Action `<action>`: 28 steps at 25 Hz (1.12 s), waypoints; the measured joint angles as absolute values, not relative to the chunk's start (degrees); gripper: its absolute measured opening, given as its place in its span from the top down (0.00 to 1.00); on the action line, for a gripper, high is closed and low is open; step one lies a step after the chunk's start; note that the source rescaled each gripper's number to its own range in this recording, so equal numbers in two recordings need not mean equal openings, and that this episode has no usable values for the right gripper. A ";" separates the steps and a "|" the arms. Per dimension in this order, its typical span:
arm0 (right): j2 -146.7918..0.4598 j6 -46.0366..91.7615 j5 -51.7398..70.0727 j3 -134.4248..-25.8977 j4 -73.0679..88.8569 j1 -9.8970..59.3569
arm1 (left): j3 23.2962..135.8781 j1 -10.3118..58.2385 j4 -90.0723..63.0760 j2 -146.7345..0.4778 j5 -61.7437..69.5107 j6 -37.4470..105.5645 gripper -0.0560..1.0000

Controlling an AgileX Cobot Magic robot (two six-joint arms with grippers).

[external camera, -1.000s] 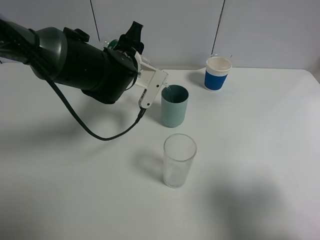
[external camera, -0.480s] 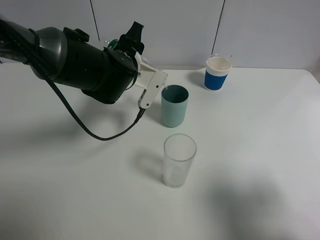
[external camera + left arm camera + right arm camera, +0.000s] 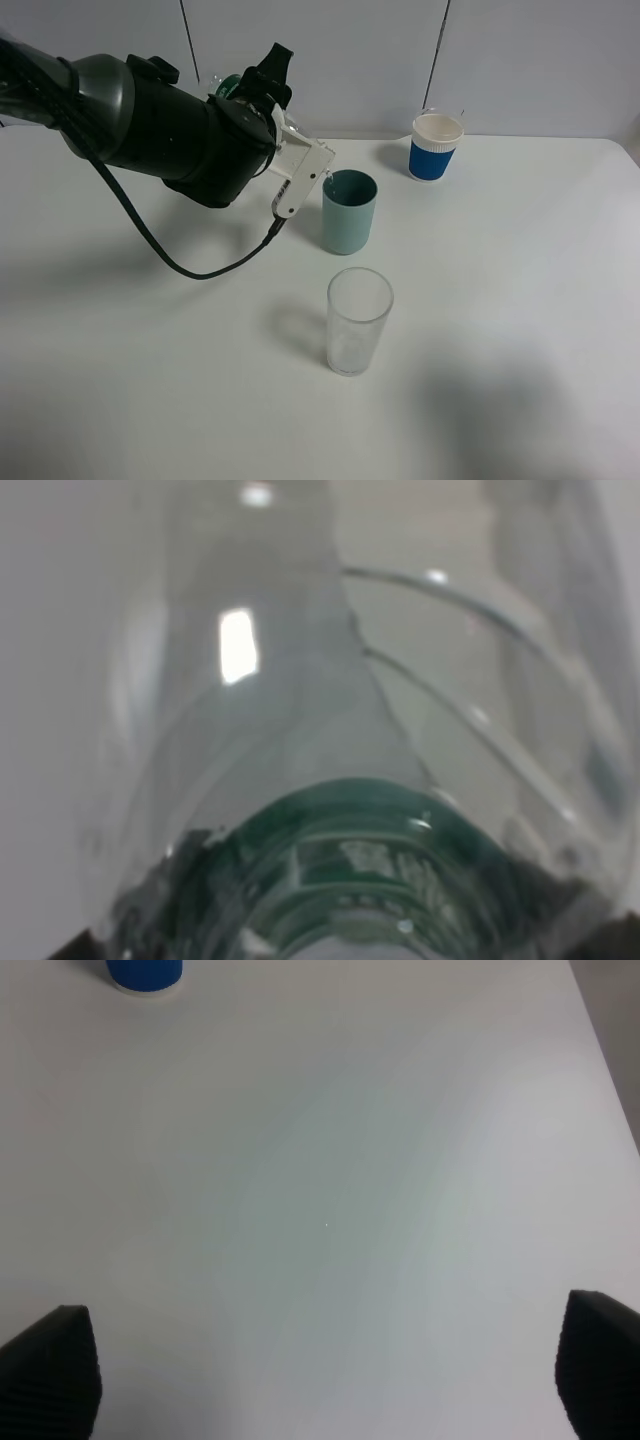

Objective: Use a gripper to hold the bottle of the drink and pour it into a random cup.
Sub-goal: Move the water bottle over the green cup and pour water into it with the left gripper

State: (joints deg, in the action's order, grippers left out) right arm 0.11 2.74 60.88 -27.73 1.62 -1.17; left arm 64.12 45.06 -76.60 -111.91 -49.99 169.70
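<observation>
Because the black arm [image 3: 170, 125] covers most of the bottle [image 3: 280, 740] from above, only a scrap of green label [image 3: 230, 88] and the clear neck show there. Its long axis tilts downward, neck pointing at the rim of the teal cup [image 3: 349, 215] on the worktop [image 3: 500, 300]. The left gripper [image 3: 303, 172] has its fingers clamped around the bottle's body; the drink cannot be made out. The right gripper [image 3: 325, 1375] holds its fingers apart, empty.
</observation>
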 joint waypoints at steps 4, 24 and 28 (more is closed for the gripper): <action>0.11 2.74 60.88 -27.73 1.62 -1.17 | 64.24 45.06 -76.44 -111.91 -49.99 169.87 0.90; 0.11 2.74 60.88 -27.73 1.62 -1.17 | 64.24 45.06 -75.11 -111.91 -50.97 171.88 0.90; 0.11 2.74 60.88 -27.73 1.62 -1.17 | 64.24 45.06 -74.97 -111.91 -51.02 171.88 0.90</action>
